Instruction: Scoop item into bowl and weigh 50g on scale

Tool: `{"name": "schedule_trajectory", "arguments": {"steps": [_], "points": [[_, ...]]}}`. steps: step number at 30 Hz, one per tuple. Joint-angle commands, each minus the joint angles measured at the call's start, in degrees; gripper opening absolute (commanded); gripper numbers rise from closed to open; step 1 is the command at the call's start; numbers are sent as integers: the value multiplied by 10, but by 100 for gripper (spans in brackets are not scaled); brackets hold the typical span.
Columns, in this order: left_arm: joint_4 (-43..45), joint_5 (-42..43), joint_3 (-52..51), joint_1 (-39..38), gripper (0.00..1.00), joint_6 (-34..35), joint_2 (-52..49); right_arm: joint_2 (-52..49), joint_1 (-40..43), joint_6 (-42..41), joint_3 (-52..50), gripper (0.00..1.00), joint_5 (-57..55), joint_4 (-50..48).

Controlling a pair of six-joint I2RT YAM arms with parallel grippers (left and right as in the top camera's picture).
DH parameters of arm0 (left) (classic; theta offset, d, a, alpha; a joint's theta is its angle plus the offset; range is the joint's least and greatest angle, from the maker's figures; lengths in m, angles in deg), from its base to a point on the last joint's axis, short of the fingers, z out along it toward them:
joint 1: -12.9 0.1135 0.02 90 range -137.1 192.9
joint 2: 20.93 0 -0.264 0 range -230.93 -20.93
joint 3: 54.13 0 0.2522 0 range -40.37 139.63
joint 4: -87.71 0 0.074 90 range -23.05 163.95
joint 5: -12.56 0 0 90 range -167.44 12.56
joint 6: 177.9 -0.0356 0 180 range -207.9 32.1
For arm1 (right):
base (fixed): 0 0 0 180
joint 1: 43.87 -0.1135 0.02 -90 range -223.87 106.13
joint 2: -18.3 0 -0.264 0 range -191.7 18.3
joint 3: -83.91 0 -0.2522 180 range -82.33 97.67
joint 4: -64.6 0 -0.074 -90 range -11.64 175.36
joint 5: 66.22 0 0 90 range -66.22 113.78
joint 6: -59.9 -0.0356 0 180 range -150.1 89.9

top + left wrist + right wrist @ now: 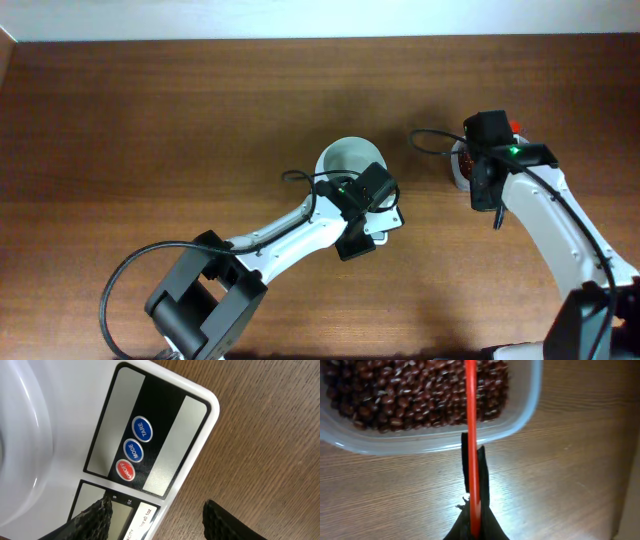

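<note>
The white bowl point(348, 160) stands on the white scale point(165, 425), and its pale wall fills the left of the left wrist view. My left gripper point(160, 522) hovers open over the scale's front corner. One finger point(95, 517) is above the grey display point(120, 512), the other above the table. Nothing is between them. Dark reddish-brown beans point(395, 395) fill a clear plastic container point(522, 420). My right gripper point(472, 510) is shut on a thin red handle point(471, 420) that reaches out over the beans. The handle's far end is out of view.
The scale's front panel carries TARE, MODE and ON/OFF buttons point(134, 451). In the overhead view the container point(458, 168) lies right of the bowl, mostly under my right arm point(540, 205). Bare wooden table point(150, 120) stretches to the left and back.
</note>
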Motion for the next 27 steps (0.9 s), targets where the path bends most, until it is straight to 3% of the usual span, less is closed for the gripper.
{"name": "schedule_trajectory", "arguments": {"steps": [1,8,12,16,19,21,23,26,27], "points": [[2,9,1,-2,61,-7,-7,-28,-2,7,12,4,24,2],[8,8,1,-1,56,-7,-7,-64,-2,1,12,4,28,-15],[10,8,1,-1,60,-7,-7,-64,-2,1,12,4,28,-22],[10,9,1,-1,64,-7,-7,-64,-2,1,12,25,28,-22],[10,9,1,-1,64,-7,-7,-64,-2,1,12,36,29,-22],[10,9,1,-1,64,-7,-7,-64,-2,1,12,57,28,-23],[10,9,1,-1,64,-7,-7,-64,-2,1,12,68,28,-28],[10,8,1,-1,63,-7,-7,-64,-2,-2,12,97,28,-30],[10,8,1,-1,64,-12,-7,-64,-2,-23,12,99,28,-32]]}}
